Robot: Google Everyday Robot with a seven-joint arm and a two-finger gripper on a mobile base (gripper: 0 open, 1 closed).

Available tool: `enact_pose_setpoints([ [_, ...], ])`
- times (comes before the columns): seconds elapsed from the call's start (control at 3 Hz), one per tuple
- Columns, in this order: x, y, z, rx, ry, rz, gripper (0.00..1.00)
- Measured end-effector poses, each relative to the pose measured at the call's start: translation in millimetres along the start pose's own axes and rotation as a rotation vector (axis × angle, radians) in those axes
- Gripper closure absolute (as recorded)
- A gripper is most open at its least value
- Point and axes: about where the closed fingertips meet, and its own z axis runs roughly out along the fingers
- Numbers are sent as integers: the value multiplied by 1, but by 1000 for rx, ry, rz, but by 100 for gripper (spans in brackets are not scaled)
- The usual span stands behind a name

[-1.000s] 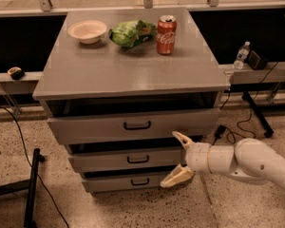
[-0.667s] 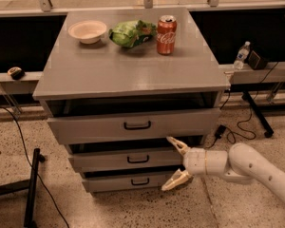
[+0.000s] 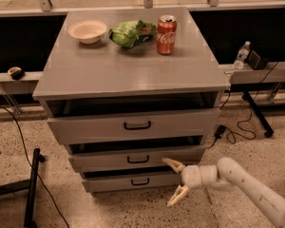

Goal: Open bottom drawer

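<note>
The bottom drawer (image 3: 118, 181) is the lowest, narrowest grey front of the grey cabinet (image 3: 133, 70), with a small black bar handle (image 3: 140, 181). It stands slightly out from the cabinet. My gripper (image 3: 175, 182) is open, with its tan fingers (image 3: 173, 164) spread one above the other. It is at the drawer's right end, to the right of the handle and apart from it. The white arm (image 3: 242, 184) comes in from the lower right.
The middle drawer (image 3: 137, 158) and the tall top drawer (image 3: 133, 126) are above, both slightly out. A white bowl (image 3: 87, 31), a green bag (image 3: 133, 33) and a red soda can (image 3: 166, 34) are on top. A black stand (image 3: 31, 189) is on the left floor, cables (image 3: 237, 127) on the right.
My gripper has moved down, from beside the middle drawer's right end towards the bottom drawer's right end. The drawers have not moved.
</note>
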Motion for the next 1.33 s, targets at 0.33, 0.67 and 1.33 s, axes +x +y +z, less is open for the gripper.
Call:
enact_pose_setpoints([
  [0.33,19,18,3,-30,-49,20,0],
  [0.67,17,20,10,4,35,-26,0],
  [1.33,142,11,48,-19,196,-190,0],
])
